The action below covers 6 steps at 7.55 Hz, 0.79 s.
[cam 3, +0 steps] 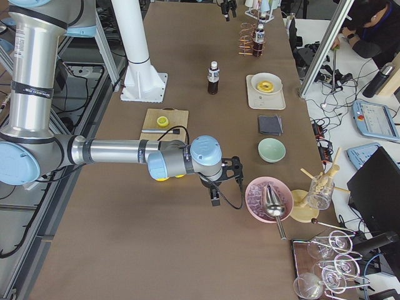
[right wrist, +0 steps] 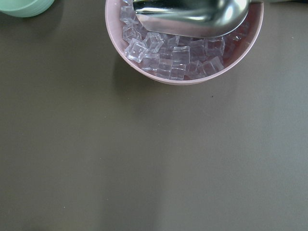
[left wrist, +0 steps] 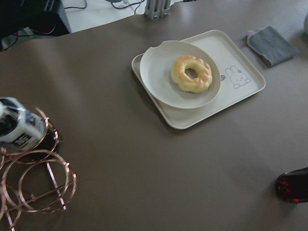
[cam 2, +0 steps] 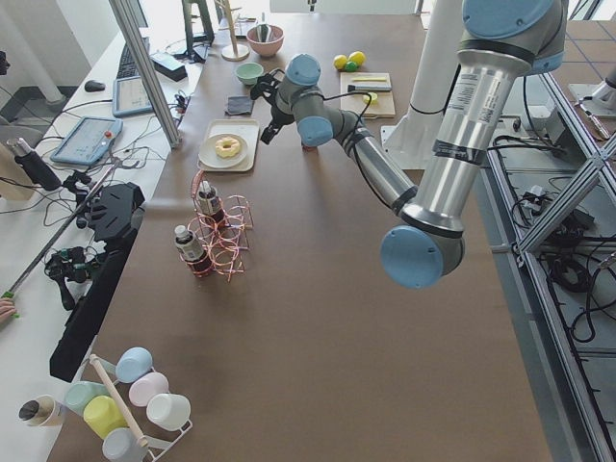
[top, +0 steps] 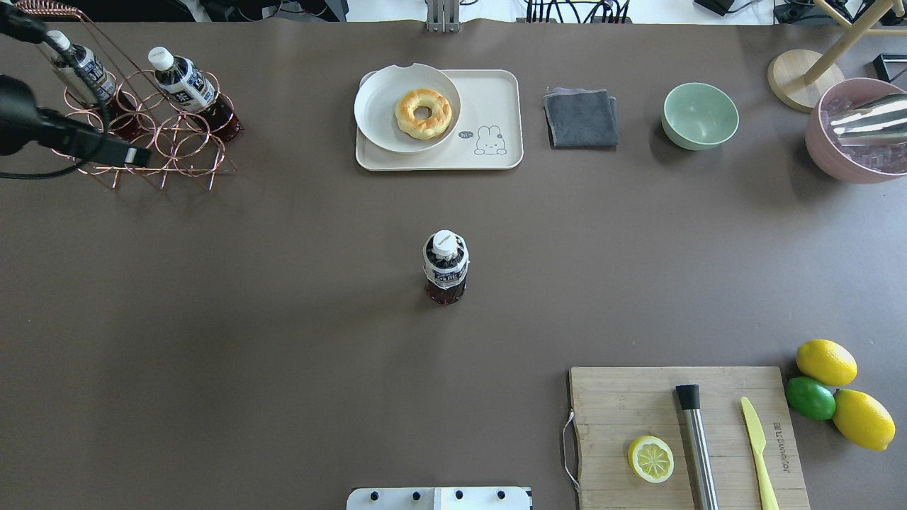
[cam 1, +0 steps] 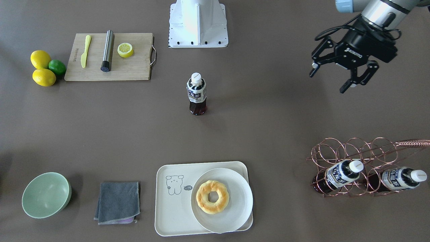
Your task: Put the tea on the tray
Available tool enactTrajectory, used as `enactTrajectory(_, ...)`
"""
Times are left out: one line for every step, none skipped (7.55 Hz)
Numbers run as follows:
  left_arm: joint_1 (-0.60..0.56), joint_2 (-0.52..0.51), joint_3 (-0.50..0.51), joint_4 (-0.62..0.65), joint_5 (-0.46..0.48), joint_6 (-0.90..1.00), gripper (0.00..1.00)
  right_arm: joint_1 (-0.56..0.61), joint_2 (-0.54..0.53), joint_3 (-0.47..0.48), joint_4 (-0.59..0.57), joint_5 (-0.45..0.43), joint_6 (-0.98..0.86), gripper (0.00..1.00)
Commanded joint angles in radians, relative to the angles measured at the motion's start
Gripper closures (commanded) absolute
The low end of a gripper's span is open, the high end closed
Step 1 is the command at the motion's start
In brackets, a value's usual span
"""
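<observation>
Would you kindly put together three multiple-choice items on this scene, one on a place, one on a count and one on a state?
1. The upright tea stands on the table: A at a corner; B in the middle; C at an edge.
2. How many bottles lie in the copper rack: A one; B three; C two.
3. The left gripper is: A open, empty; B shut on the tea; C shut on the rack.
Key: 1 B, it stands mid-table, short of the tray; 2 C, two white caps show; 3 A, jaws spread, nothing between.
</observation>
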Motion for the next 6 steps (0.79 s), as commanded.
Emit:
enactTrajectory(-0.246,0.249,0.081,-0.025,-0.109,0.199,0.0,0.0,0.0,0.001,0.0,0.005,0.001,0.0)
enactTrajectory(-0.335,0.249,0.182,-0.021,-0.132,0.381,0.0,0.001,0.0,0.004,0.0,0.004,0.0,0.0)
enactTrajectory(-0.411,0.245,0.253,0.041,-0.138,0.556,0.0,0.001,0.0,0.004,0.0,0.004,0.0,0.0)
enactTrajectory(-0.45,0.231,0.246,0.209,-0.138,0.697,0.0,0.001,0.0,0.004,0.0,0.004,0.0,0.0)
enactTrajectory(-0.47,0.187,0.236,0.359,-0.138,0.796,0.0,0.001,0.0,0.006,0.0,0.004,-0.002,0.0)
enactTrajectory(-0.475,0.194,0.234,0.446,-0.131,0.877,0.0,0.0,-0.003,0.004,0.0,0.005,-0.005,0.0)
